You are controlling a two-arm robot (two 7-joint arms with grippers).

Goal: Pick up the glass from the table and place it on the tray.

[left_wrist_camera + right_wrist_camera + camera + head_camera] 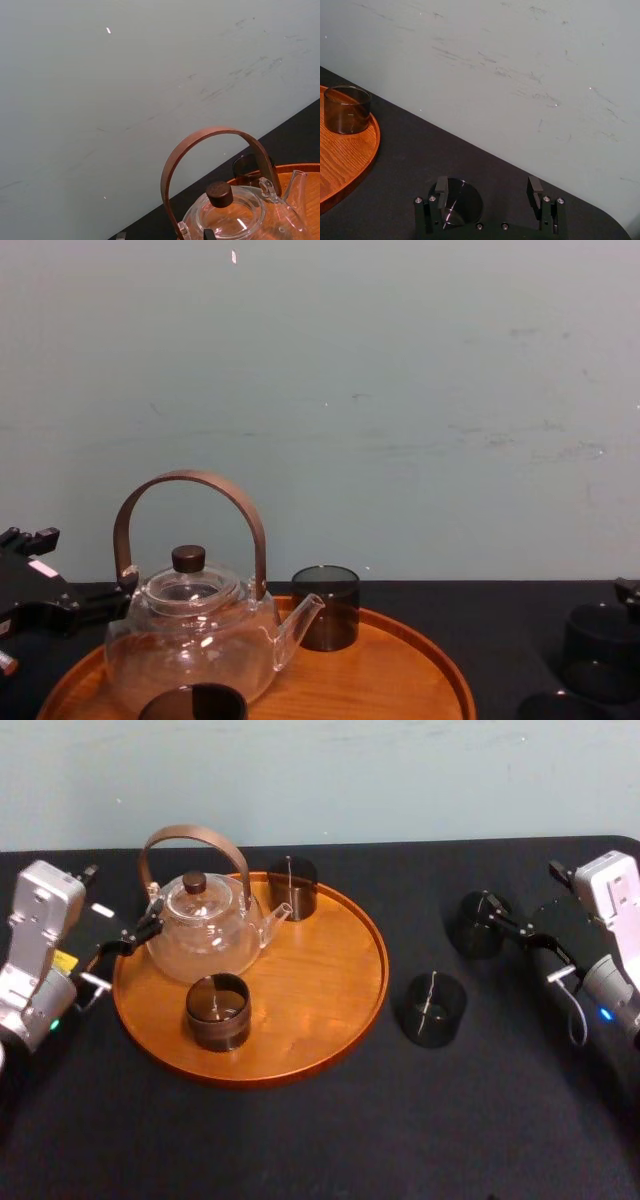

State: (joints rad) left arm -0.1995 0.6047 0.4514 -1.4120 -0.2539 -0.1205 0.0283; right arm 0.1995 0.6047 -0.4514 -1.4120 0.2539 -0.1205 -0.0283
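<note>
1. Head view: found the glass (478,925) upright on the table (300,1140), well to the right of the tray (330,1020) and clear of its rim.
2. Right wrist view: saw the right gripper (487,192) released and spread wide, with the glass close by one finger (441,186) on the tray side, not midway between the two.
3. Judged the right arm much the nearer. Placed the left gripper (130,938) idle at the tray's left rim beside the teapot (200,925); it was open and empty.
4. Noted a second glass (433,1008) on the table nearer the tray, plus a back glass (292,885) and a front glass (218,1010) already on it.
5. Judged the upright axis to suit a level side grasp, after shifting sideways to centre the glass.
</note>
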